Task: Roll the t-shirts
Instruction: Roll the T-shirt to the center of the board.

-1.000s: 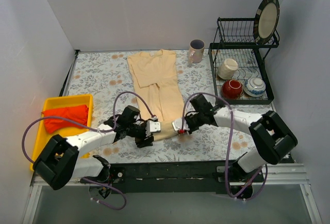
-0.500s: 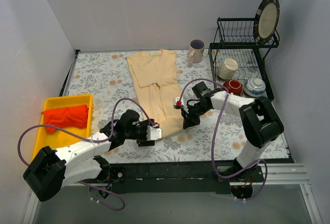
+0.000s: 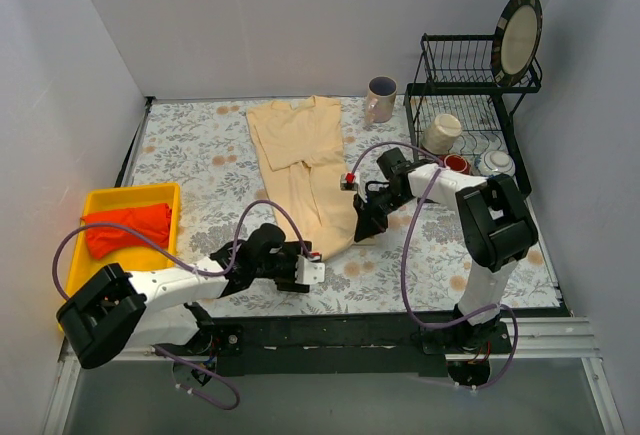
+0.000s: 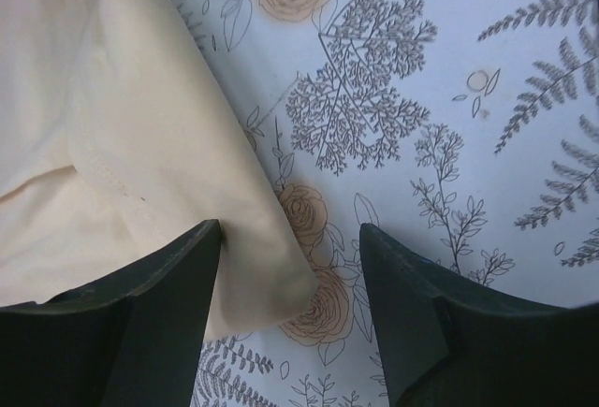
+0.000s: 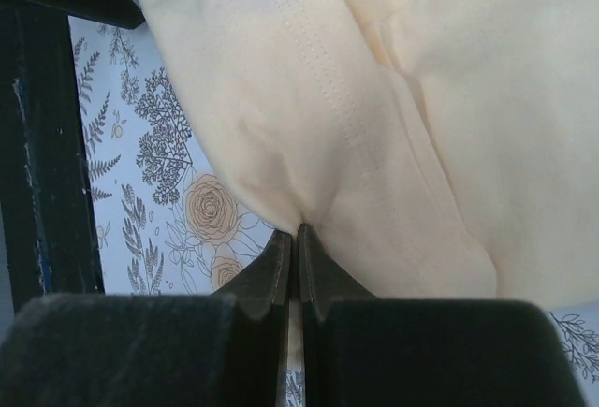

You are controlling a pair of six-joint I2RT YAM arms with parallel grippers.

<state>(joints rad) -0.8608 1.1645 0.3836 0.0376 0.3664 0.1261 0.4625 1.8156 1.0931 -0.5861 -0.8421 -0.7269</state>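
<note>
While right pincer (image 5: pixel 298 235) clamps cream t-shirt (image 3: pixel 300 150) edge, left pincer (image 4: pixel 290 239) spread apart astride its corner, floral tabletop (image 3: pixel 190 155).

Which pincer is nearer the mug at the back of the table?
Right. The right pincer, pinching the cream t-shirt, sits mid-table in front of the mug; the left pincer is open at that shirt's near corner, farther away.
</note>
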